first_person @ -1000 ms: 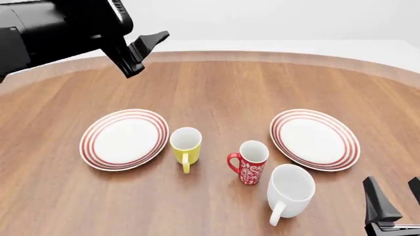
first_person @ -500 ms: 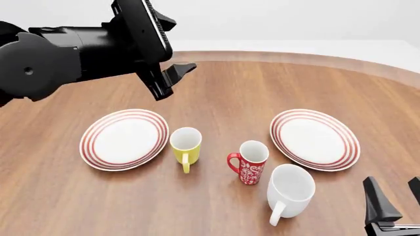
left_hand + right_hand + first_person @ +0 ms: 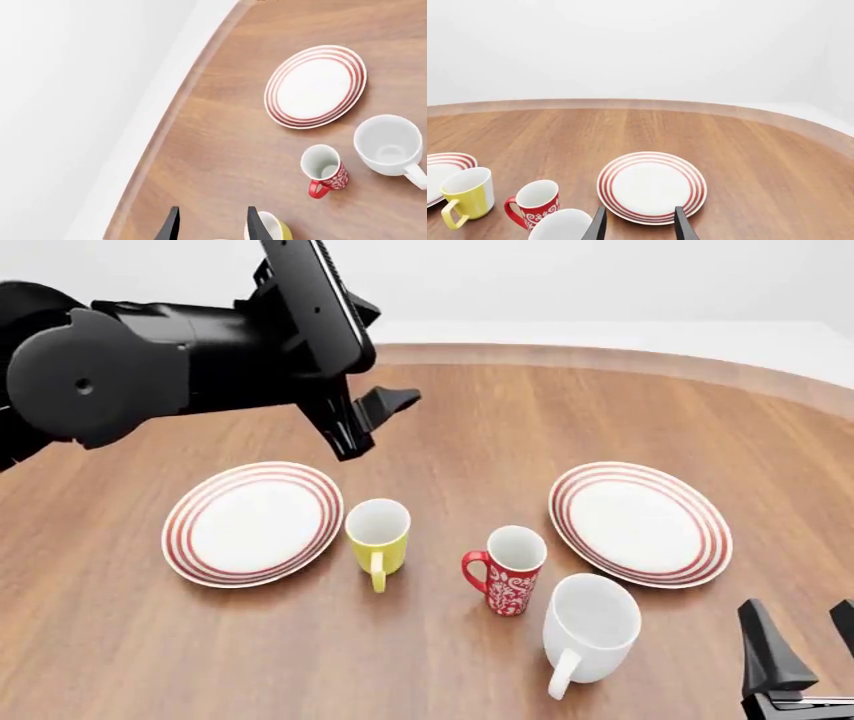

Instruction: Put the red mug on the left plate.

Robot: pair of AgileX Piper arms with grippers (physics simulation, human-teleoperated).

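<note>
The red mug [image 3: 507,575] with a white floral pattern stands upright mid-table, its handle toward the left; it also shows in the left wrist view [image 3: 325,169] and the right wrist view [image 3: 536,202]. The left plate [image 3: 254,523], white with red rings, lies flat to the left, bare. My left gripper [image 3: 371,420] is open and empty, held in the air behind the plate's right edge and the yellow mug, well apart from the red mug. My right gripper [image 3: 805,640] is open and empty, low at the front right.
A yellow mug [image 3: 378,535] stands between the left plate and the red mug. A bigger white mug [image 3: 590,625] stands just front-right of the red mug. The look-alike right plate [image 3: 641,523] lies to the right. The table's curved far edge [image 3: 601,355] runs behind.
My left arm has swung rightward and a little lower, from the far left to above the area behind the yellow mug. The right gripper and all dishes are unmoved.
</note>
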